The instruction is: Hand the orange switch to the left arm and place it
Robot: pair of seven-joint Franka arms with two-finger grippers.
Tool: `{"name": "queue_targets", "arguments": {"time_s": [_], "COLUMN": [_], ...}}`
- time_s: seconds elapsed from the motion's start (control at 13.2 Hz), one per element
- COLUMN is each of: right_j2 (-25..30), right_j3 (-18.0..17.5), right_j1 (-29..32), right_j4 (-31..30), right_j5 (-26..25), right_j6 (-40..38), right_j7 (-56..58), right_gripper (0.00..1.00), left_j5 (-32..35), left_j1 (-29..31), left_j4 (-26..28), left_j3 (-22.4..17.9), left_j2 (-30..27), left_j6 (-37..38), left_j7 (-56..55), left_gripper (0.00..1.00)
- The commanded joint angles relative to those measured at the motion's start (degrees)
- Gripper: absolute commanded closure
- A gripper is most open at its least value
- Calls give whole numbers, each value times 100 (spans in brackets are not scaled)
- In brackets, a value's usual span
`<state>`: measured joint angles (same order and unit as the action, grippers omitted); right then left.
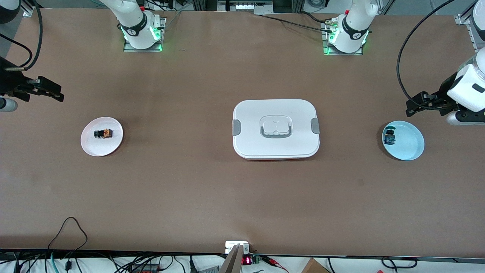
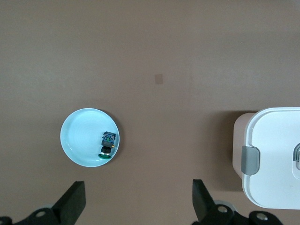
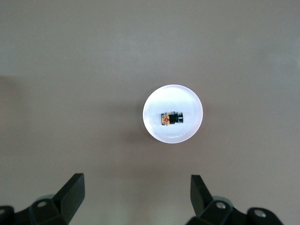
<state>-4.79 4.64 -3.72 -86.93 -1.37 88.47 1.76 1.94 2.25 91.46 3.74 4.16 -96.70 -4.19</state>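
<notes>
While nothing is yet lifted, I list what lies before my two arms. Item one: the tiny black push-button orange switch [image 1: 103, 133] with its orange block, lying on its side on a small round pale pink plate [image 1: 113, 146] at the lower left of centre in the front frame, toward my right arm's end of the brown table [image 1: 189, 189]. Item two: the large white rounded-rectangle lidded box [image 1: 276, 129] with grey side clips and a recessed handle, at the middle of that frame, squarely between the two plates. Item three: a small round light blue plate [image 1: 411, 146] at the right of the frame, bearing a blue-and-black switch [image 1: 389, 136] near its rim. Item four: my right gripper [image 1: 45, 89], black, at the upper left edge of the front frame, hanging above bare table near the pink plate, jaws spread wide and empty; its wrist picture shows the switch centred on the plate [image 3: 172, 114]. Item five: my left gripper [image 1: 418, 103], at the right edge, above the table just beside the blue plate, likewise spread and empty, waiting. Risks, as I judge them: the switch is small and may skid or tip across the smooth plate if my fingers close off-centre; a low carry toward the middle would strike the box lid; a handover between grippers on so small a part could drop it.
</notes>
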Motion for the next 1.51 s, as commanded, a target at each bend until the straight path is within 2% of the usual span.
{"name": "queue_targets", "arguments": {"time_s": [0.0,0.6,0.83,1.06,1.21,1.44], "right_j2": [101,-31,-241,-355,-426,-532], "right_j3": [-7,-15,-15,-15,-59,-59], "right_j1": [38,47,47,56,-75,-216], "right_j4": [-52,-43,-34,-43,-43,-52], "right_j5": [66,75,58,-48,-398,-400], "right_j6": [-101,-32,-40,-40,-66,-32], "right_j7": [-18,-44,-26,-26,-184,-624], "right_gripper": [0,0,0,0,0,0], "left_j5": [-62,-62,-62,-62,-62,-62], "left_j1": [-32,-32,-32,-32,-32,-32], "left_j4": [-146,-146,-146,-146,-146,-146], "left_j3": [-22,-22,-22,-22,-22,-22], "left_j2": [41,41,41,41,41,41], "left_j6": [116,116,98,98,98,116], "left_j7": [-11,-11,-11,-11,-11,-11], "left_gripper": [0,0,0,0,0,0]}}
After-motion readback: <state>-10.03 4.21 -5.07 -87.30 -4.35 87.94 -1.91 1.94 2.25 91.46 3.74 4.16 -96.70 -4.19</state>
